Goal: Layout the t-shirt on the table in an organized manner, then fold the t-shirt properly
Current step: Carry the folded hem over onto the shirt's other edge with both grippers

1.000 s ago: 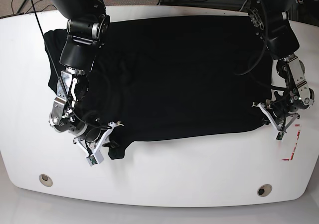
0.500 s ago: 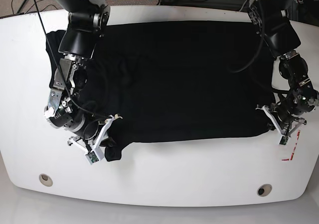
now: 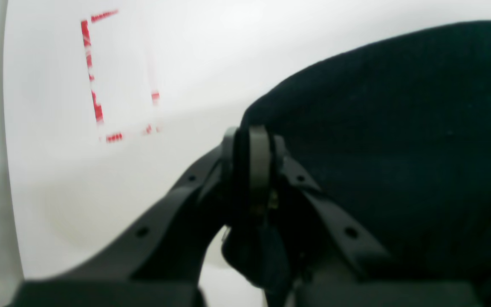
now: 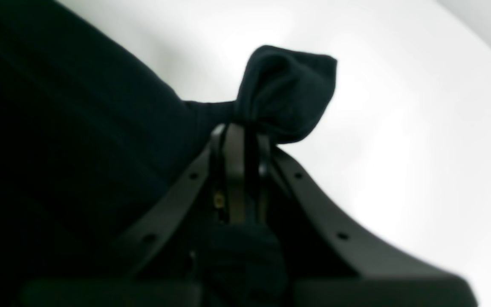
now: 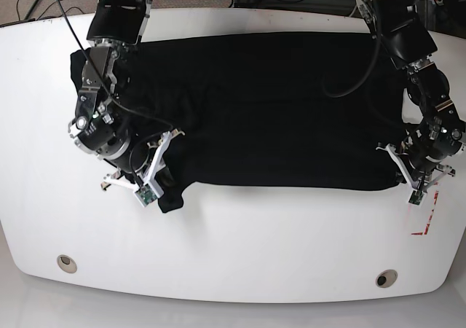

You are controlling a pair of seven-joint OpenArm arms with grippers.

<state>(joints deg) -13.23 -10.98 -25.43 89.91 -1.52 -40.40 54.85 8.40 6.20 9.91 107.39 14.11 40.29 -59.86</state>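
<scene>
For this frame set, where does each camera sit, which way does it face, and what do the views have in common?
Base: high above the table, looking down; both arms show, over the spread black t-shirt.
Left wrist: behind the left gripper, looking along its shut jaws at a pinched t-shirt edge, with the red rectangle mark beyond.
Right wrist: behind the right gripper, looking along its shut jaws at a bunched bit of cloth over white tabletop.
Shared: all three show the t-shirt and table; base and left wrist both show the red mark.
</scene>
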